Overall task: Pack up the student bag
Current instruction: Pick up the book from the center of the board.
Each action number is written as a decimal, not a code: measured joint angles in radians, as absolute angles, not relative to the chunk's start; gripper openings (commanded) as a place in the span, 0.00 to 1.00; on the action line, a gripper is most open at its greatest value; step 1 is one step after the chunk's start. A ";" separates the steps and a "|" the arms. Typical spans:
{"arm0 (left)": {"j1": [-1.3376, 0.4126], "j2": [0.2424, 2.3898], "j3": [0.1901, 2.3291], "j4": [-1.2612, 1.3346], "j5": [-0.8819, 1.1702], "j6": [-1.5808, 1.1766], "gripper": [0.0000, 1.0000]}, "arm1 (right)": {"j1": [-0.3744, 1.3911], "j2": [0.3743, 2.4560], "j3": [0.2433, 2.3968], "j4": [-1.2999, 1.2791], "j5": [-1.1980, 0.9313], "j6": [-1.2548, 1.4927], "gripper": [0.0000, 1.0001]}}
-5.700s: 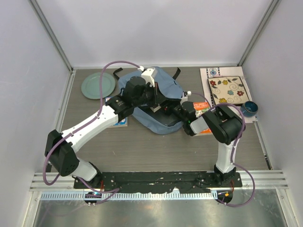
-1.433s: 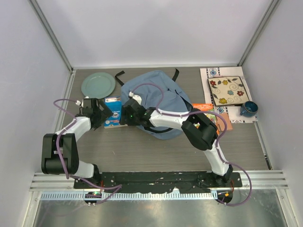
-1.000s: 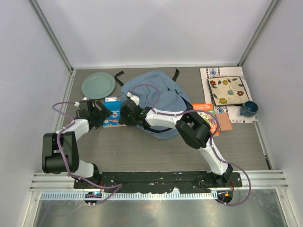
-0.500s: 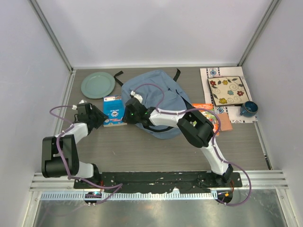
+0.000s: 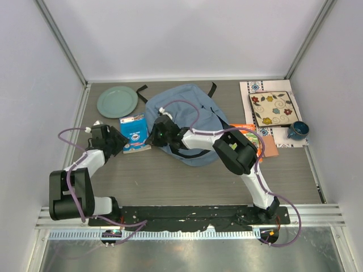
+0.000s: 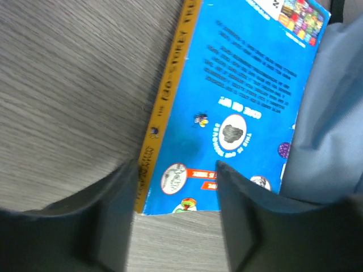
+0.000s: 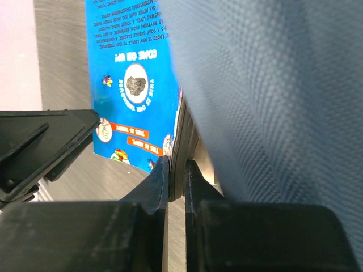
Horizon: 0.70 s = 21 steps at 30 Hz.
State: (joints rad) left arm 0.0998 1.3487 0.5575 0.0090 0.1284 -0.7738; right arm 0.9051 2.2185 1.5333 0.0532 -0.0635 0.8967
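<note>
The student bag [image 5: 195, 110], a light-blue fabric backpack, lies at the middle back of the table. A blue book [image 5: 133, 132] with a yellow spine lies against the bag's left side. My right gripper [image 5: 152, 136] is shut on the book's right edge [image 7: 180, 136], hard against the bag fabric [image 7: 272, 85]. My left gripper [image 5: 118, 140] stands open at the book's near-left corner [image 6: 170, 198], with that corner between its fingers. In the left wrist view the book [image 6: 238, 107] runs away from the jaws and the bag [image 6: 334, 113] fills the right side.
A green plate [image 5: 117, 102] sits at the back left. At the right lie an orange book [image 5: 248, 131], a floral tile [image 5: 273, 107] on a patterned mat, and a dark blue mug [image 5: 297, 130]. Grey walls close in three sides.
My right gripper has closed on the book's edge beside the bag. The left gripper has opened and drawn back a little from the book.
</note>
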 measured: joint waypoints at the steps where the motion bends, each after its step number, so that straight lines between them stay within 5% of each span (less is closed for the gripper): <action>1: 0.098 1.336 0.558 -0.002 0.130 -0.772 0.78 | 0.905 2.218 1.527 0.067 -0.076 0.899 0.01; 8: 0.087 1.161 0.580 -0.179 0.107 -0.776 0.99 | 0.899 2.197 1.451 0.202 -0.200 0.953 0.01; 21: 0.116 0.916 0.708 -0.407 0.046 -0.774 1.00 | 0.828 2.012 1.280 0.448 -0.400 1.138 0.01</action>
State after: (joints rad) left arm 0.1162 0.9161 0.7078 -0.4072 0.0463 -0.7738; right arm 0.8280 2.0121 1.2804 0.4477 -0.4000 1.1378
